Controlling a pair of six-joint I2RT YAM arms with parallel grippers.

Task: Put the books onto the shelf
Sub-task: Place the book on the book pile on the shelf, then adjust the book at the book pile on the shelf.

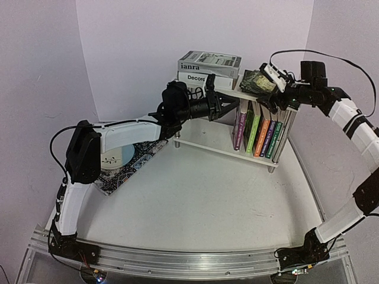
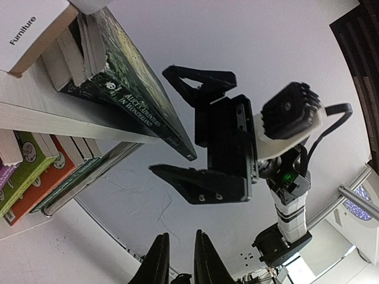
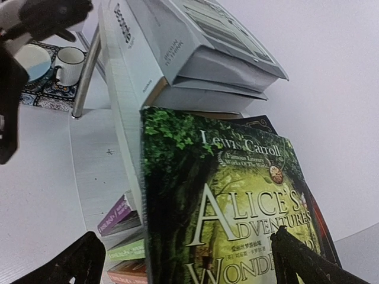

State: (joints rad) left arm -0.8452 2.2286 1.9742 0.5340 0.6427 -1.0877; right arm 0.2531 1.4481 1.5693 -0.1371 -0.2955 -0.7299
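The shelf [image 1: 207, 141] stands at the back of the table. Several colourful books [image 1: 260, 133] stand upright on its lower board. Two grey-white books [image 1: 207, 68] lie stacked on the top board. Beside them lies a green "Alice's Adventures in Wonderland" book [image 1: 254, 81] [image 3: 237, 207], its corner sticking out past the board's right end. My right gripper [image 1: 269, 80] [image 3: 185, 248] hovers at that book, open wide, its fingers on either side of the book without gripping it. My left gripper [image 1: 228, 106] [image 2: 181, 235] is in front of the top board, near its middle, its fingers almost together with nothing between them.
A patterned placemat [image 1: 127, 160] with a white mug [image 3: 70, 64] and a blue plate lies left of the shelf, under my left arm. Walls stand close behind and to both sides. A metal rail [image 1: 189, 263] runs along the near edge.
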